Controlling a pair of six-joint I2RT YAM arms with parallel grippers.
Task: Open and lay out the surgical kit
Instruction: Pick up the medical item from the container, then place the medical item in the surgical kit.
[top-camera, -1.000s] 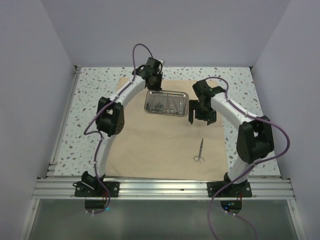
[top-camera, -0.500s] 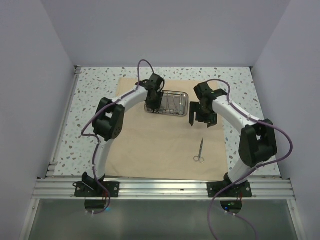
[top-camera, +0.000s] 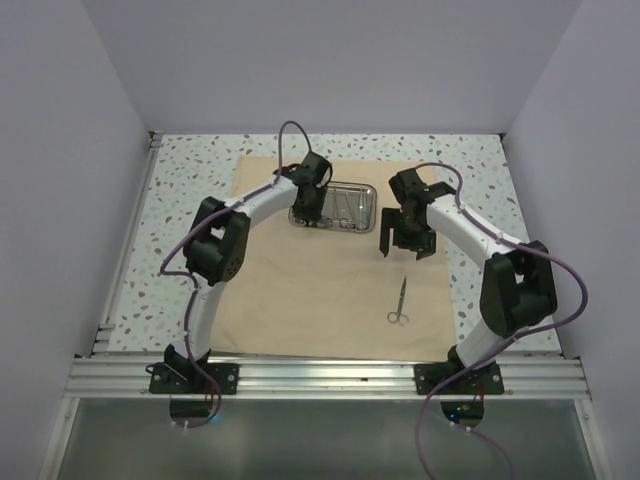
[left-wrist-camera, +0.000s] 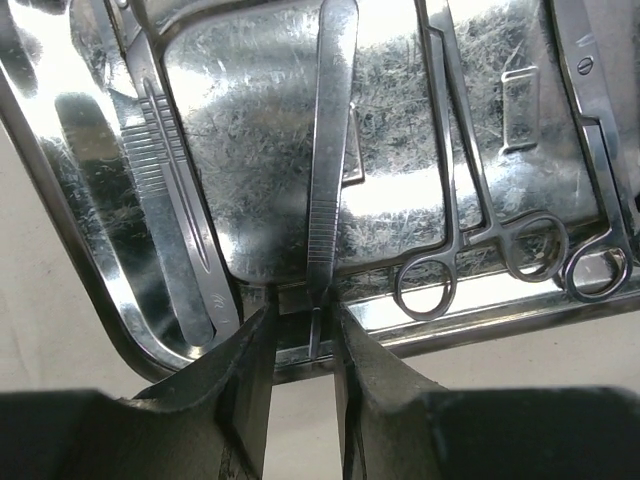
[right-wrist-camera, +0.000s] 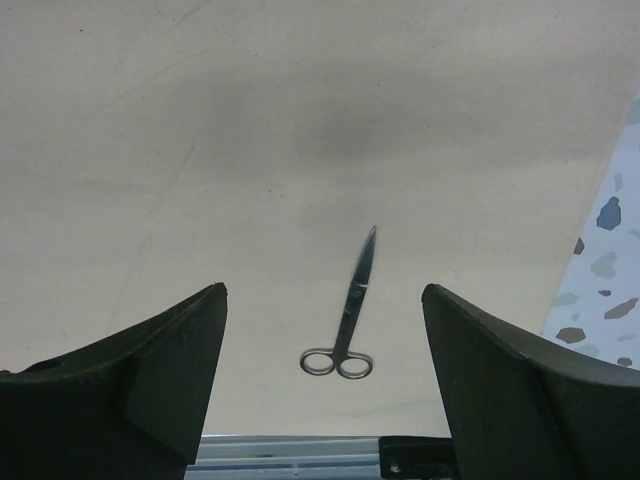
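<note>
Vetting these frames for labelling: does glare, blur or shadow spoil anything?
Left wrist: hard glare whites out patches of the steel tray, and the fingers are dark and soft. Right wrist: even light, scissors sharp on the cloth. Top external: evenly lit, tray contents tiny.

Beige cloth wrap (top-camera: 300, 290) spread flat; steel tray (top-camera: 366, 206) at its far side holds tweezers (left-wrist-camera: 330, 150) and forceps (left-wrist-camera: 470, 180); closed scissors (top-camera: 400, 302) lie apart.

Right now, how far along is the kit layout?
Done: cloth wrap spread flat, one scissors laid out on it. In hand: left fingers straddle the tweezers at the tray rim, not clamped. Left: tweezers and forceps to come out.
</note>
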